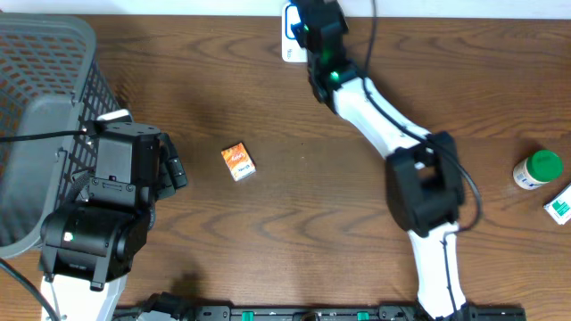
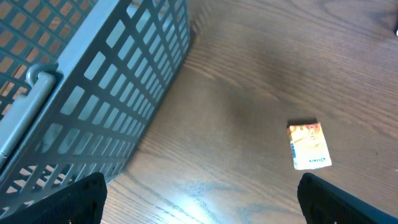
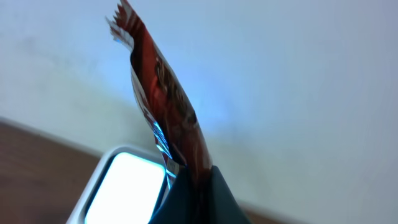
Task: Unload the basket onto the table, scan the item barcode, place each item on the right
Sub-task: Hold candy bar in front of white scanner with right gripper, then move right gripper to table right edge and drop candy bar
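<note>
Overhead: the right gripper (image 1: pixel 306 25) is posed at the scanner (image 1: pixel 289 46); the left gripper (image 1: pixel 175 169) is spread wide, empty. Left wrist: an orange box (image 2: pixel 309 146) is seen lying loose (untouched). Right wrist: a red foil sachet (image 3: pixel 163 102) is pinched by its lower edge over the lit scanner. It is judged light, limp and slippery, best held at the seam.

— Where does everything sit on the brown wooden table (image 1: pixel 339 223)?
— The grey plastic mesh basket (image 1: pixel 45 53) stands at the far left. The small orange cardboard box (image 1: pixel 238 162) lies near the middle, well apart from it.
— And the right side?
— The green-capped white bottle (image 1: pixel 538 169) is near the right edge, with the white-and-green carton (image 1: pixel 559 207) just beside it, nearer the front.
— The back?
— The flat white scanner (image 1: pixel 289 40) lies at the back edge, with the red foil packet (image 3: pixel 163 106) upright just over it.
</note>
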`<state>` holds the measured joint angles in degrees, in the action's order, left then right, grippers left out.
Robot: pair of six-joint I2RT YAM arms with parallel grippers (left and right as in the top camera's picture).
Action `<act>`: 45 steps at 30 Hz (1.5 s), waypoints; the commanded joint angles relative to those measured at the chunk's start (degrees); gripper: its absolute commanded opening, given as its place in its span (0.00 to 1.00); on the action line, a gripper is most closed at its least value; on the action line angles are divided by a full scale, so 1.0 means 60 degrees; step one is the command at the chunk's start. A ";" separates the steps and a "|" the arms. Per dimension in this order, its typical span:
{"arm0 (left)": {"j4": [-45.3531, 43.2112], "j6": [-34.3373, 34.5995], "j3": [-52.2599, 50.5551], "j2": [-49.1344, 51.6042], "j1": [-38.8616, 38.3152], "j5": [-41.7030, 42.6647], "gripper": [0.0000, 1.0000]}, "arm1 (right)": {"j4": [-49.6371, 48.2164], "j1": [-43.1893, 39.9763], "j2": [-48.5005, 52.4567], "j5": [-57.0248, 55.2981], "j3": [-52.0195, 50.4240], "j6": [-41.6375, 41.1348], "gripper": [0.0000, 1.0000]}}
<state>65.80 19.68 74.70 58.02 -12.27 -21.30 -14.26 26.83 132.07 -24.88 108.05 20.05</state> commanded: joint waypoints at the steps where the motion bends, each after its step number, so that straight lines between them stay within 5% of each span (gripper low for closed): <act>1: 0.0029 0.0098 0.0087 0.0004 -0.0004 -0.0036 0.98 | -0.0015 0.0401 0.1373 -0.0918 0.1807 0.2696 0.01; 17: 0.0029 0.0095 0.0087 0.0004 -0.0004 -0.0036 0.98 | -0.0018 0.0466 0.1927 -0.1810 0.2277 0.4787 0.01; 22: 0.0029 0.0098 0.0087 0.0004 -0.0004 -0.0036 0.98 | 0.1716 0.0466 0.0907 -0.2557 0.2277 0.5060 0.01; 35: 0.0029 0.0098 0.0087 0.0004 -0.0007 -0.0036 0.98 | 1.2397 -0.0488 -0.2696 -0.1716 0.2277 -0.0958 0.01; 39: 0.0029 0.0098 0.0087 0.0004 -0.0004 -0.0036 0.98 | 1.4032 -0.1872 -0.2830 -0.1300 0.2273 -0.2590 0.01; 45: 0.0029 0.0098 0.0087 0.0004 -0.0004 -0.0036 0.98 | 1.3712 -0.4375 -0.2769 -0.1140 0.1898 -0.4033 0.01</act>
<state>65.82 19.70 74.70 58.02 -12.27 -21.30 68.73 6.00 115.04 -32.49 120.42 4.16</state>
